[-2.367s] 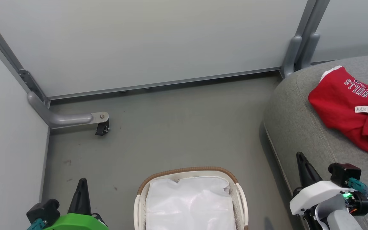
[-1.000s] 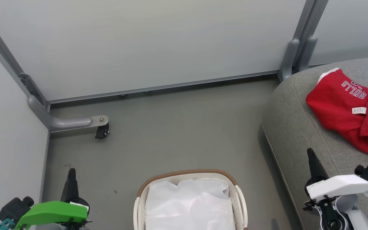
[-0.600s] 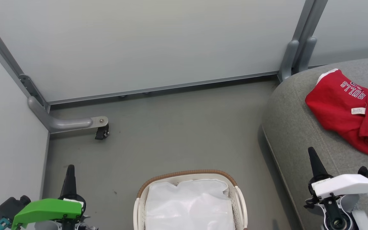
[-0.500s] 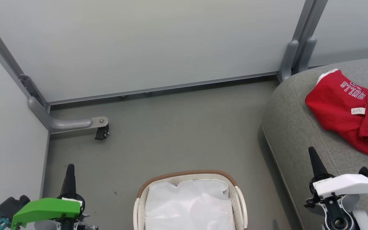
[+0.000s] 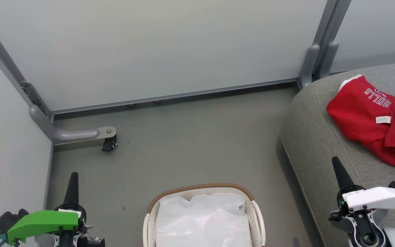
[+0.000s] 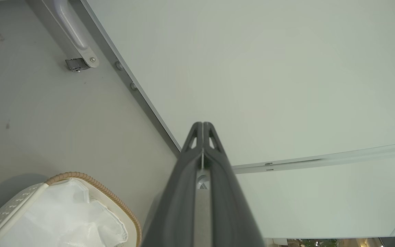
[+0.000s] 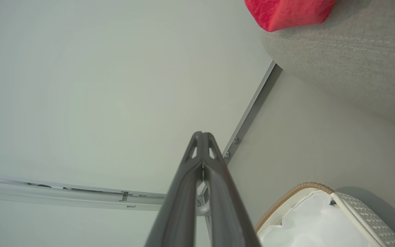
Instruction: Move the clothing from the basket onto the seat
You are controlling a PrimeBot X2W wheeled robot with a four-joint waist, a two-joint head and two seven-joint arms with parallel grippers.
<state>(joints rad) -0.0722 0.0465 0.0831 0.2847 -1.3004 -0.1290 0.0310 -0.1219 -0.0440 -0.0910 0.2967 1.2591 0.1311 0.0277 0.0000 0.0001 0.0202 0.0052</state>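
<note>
The white basket with a brown woven rim stands on the floor at the bottom centre. White fabric fills it; I cannot tell whether this is liner or a garment. Red clothing with "BULLS" lettering lies on the grey seat at the right. My left gripper is shut and empty, over the floor left of the basket. My right gripper is shut and empty above the seat's front edge. The wrist views show the shut left gripper, the basket rim, the shut right gripper, the red clothing and the seat.
Pale partition panels close off the far and left sides. A grey metal foot with a black caster juts onto the floor at the left. Another grey post stands behind the seat's corner. Grey floor lies between the basket and the panels.
Both arms have drawn outward and a little higher in the head view, with the grippers staying shut. The picture has shifted slightly with the camera. The basket and red clothing have not moved.
</note>
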